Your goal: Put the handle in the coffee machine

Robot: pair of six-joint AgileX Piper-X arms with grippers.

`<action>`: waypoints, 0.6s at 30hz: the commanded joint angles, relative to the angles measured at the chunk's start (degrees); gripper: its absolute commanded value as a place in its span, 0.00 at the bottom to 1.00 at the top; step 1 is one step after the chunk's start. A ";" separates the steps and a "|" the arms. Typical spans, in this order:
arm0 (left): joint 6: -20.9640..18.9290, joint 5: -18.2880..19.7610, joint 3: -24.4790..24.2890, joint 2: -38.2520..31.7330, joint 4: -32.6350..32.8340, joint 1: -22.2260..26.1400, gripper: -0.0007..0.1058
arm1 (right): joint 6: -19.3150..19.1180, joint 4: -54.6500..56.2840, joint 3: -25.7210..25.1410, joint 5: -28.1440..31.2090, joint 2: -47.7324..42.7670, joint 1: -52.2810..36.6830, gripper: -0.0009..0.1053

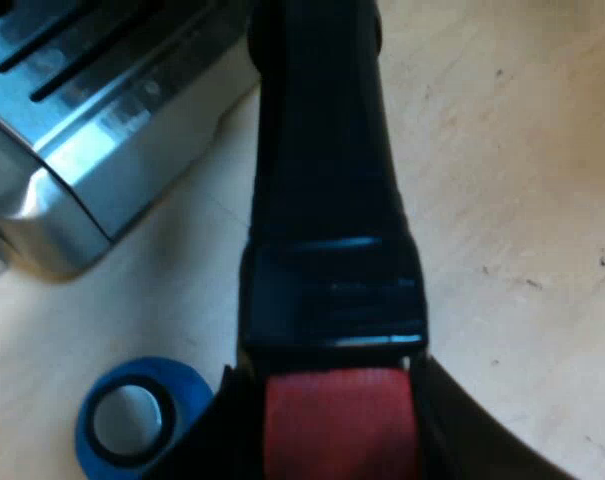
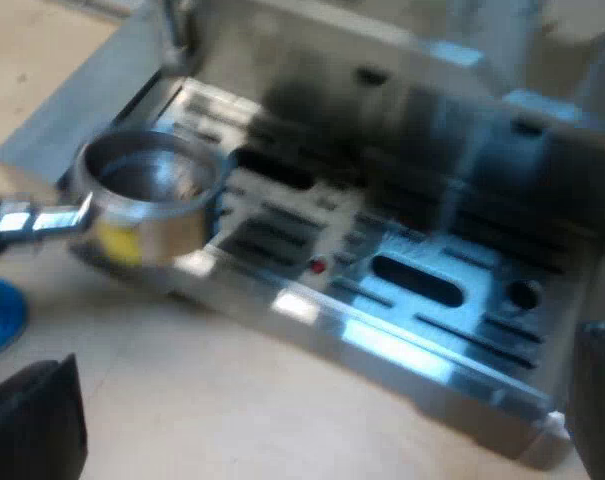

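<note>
The left hand (image 1: 334, 440) pinches the holder (image 2: 132, 215) by the red end (image 1: 337, 415) of its handle (image 1: 322, 200); the long axis runs straight out from that hand, metal basket (image 2: 152, 175) leading, mouth up, over the corner of the espresso machine (image 2: 452, 120) drip tray (image 2: 432, 300). The right hand (image 2: 312, 415) is spread and empty, facing the machine's front

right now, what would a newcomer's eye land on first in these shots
The metal holder stands out most: its shiny basket hangs at a corner of the drip tray of the espresso machine. The red end of its dark handle is clamped in the left gripper. A blue tamper lies on the table close beside that handle.
</note>
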 commanded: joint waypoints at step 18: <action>0.72 2.83 -0.96 -1.03 -2.37 -0.06 0.01 | 0.61 -1.86 2.27 2.40 -0.24 4.55 0.98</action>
